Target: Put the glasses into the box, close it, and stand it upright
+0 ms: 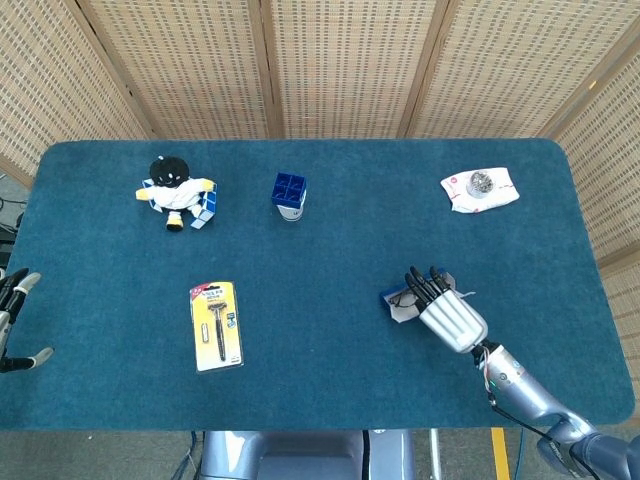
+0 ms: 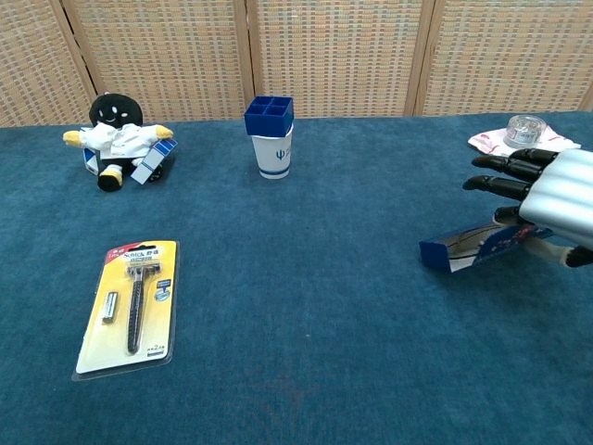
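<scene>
At the table's far left edge the left hand [image 1: 14,315] is hanging with fingers apart and holding nothing, while toward the right the right hand [image 2: 548,199] is gripping the blue box [image 2: 468,248], tilted above the table [image 1: 320,250].

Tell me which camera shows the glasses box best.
The chest view: the glasses box shows side-on, tilted, its near end clear of the right hand. In the head view only a corner of it shows beyond the fingers.

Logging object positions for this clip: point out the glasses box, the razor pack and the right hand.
glasses box [image 2: 468,248], chest view, blue side
razor pack [image 1: 217,325], head view, card middle
right hand [image 1: 450,316], head view, silver back
</scene>
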`<state>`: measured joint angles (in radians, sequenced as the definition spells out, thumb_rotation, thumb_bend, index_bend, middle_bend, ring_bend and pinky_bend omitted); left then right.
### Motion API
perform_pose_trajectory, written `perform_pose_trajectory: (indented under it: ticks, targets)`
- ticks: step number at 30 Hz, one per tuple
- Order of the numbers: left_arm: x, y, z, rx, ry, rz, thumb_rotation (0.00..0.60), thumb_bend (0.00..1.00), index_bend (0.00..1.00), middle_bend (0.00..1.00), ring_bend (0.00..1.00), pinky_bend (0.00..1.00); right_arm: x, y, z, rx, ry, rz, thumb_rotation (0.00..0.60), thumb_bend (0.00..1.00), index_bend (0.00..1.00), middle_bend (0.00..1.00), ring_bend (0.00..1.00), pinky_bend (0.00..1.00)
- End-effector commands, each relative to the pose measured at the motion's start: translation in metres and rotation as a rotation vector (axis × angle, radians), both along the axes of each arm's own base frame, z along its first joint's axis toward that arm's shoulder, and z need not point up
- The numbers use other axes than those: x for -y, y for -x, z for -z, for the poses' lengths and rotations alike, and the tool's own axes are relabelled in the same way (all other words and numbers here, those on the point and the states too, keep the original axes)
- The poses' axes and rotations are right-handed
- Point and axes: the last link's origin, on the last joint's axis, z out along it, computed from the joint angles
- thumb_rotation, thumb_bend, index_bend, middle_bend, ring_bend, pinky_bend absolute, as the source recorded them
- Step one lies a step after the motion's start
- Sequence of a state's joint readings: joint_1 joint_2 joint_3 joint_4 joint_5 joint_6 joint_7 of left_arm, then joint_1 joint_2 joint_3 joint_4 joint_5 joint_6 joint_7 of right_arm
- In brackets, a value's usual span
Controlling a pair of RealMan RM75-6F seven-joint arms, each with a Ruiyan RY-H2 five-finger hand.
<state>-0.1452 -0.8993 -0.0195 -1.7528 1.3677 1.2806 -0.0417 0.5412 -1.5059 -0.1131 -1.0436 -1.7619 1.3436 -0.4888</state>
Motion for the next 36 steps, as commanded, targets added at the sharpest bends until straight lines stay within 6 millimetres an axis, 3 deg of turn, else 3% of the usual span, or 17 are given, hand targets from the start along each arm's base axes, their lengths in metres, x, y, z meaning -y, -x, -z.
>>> perform_pose_trajectory:
  ticks: [1,7,18,36]
  targets:
    - [0.0,0.0,0.0,-0.001,0.0,0.0,0.6,0.0,0.0,0.0,0.0,0.0,-0.007,0.004,-0.004,-0.012,-0.01,-0.007,0.6,0.57,0.68,0.16,0.0,0.2]
    - [-0.001,-0.001,0.002,-0.007,0.007,-0.001,0.6,0.0,0.0,0.0,0.0,0.0,-0.01,0.002,-0.008,-0.016,-0.032,-0.018,0.6,0.57,0.68,0.16,0.0,0.2]
    - [-0.001,0.0,0.002,-0.006,0.005,-0.006,0.6,0.0,0.0,0.0,0.0,0.0,0.014,-0.011,0.005,-0.086,-0.049,0.021,0.6,0.57,0.68,0.16,0.0,0.2]
    - [-0.001,0.0,0.002,-0.007,0.01,-0.008,0.6,0.0,0.0,0.0,0.0,0.0,0.024,-0.02,0.014,-0.102,-0.038,0.031,0.6,0.53,0.66,0.16,0.0,0.2]
